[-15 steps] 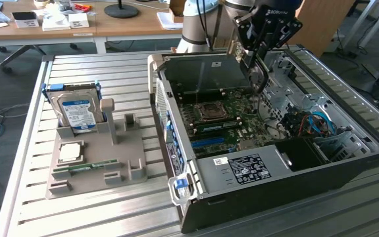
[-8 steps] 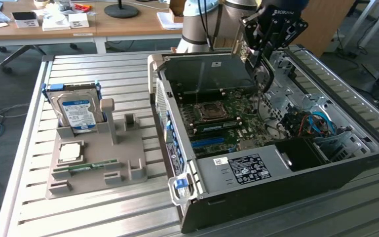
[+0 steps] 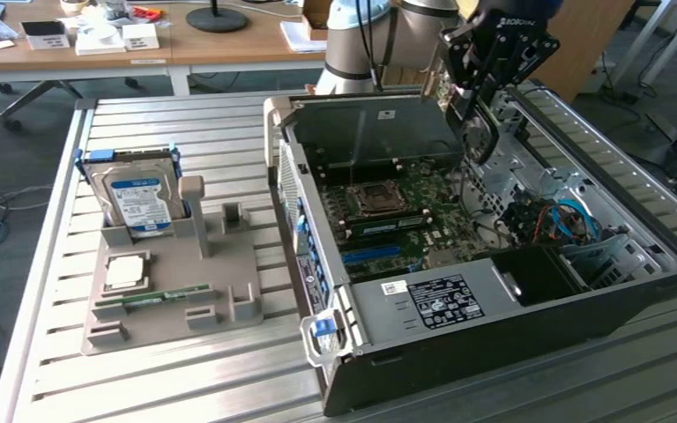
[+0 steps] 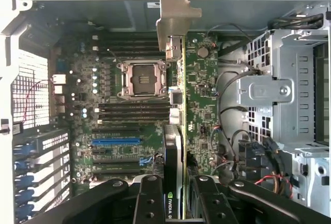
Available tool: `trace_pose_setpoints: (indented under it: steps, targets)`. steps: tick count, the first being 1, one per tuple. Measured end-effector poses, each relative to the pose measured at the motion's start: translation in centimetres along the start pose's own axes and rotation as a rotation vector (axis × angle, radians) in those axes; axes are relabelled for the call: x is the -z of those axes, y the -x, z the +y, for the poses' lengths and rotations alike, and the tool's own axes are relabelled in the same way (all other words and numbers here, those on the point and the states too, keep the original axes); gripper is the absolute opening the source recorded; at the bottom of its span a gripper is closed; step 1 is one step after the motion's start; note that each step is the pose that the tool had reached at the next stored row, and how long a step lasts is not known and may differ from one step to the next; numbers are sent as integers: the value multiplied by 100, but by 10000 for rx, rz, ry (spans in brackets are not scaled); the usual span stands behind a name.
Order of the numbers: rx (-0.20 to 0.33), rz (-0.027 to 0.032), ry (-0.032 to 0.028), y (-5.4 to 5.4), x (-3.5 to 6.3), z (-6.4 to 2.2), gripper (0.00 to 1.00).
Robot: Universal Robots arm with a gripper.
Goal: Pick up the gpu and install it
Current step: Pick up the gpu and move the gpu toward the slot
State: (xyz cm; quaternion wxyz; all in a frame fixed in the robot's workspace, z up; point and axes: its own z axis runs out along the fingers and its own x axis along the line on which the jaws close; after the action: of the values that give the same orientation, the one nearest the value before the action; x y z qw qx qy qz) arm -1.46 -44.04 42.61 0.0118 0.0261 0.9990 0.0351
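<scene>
claw (image 4: 178, 199): partly closed, clamped on the gpu (image 4: 175, 141), which it pinches from both faces
gpu spot: hanging on edge over the motherboard (image 4: 207, 105), just beside the CPU socket (image 4: 142, 79), and as far as I can judge not seated yet
long axis: runs straight out from the claw, near end in the grip, silver bracket (image 4: 176, 14) out past the CPU socket
blue slot (image 4: 116, 141): on the CPU socket's side of the card, closer to the claw than the socket is
hard to tell: bottom edge connector is hidden, the fan face is barely visible in the wrist view, and how high the card sits above the board is anyone's guess
</scene>
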Motion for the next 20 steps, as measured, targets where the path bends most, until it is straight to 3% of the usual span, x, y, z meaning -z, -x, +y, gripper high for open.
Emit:
trace_pose_setpoints:
  steps: [7,15,20]
  targets:
    - [-1,0,0,82,-2,4,27]
    - [2,0,1,96,-2,5,27]
    - [1,0,1,188,-5,10,27]
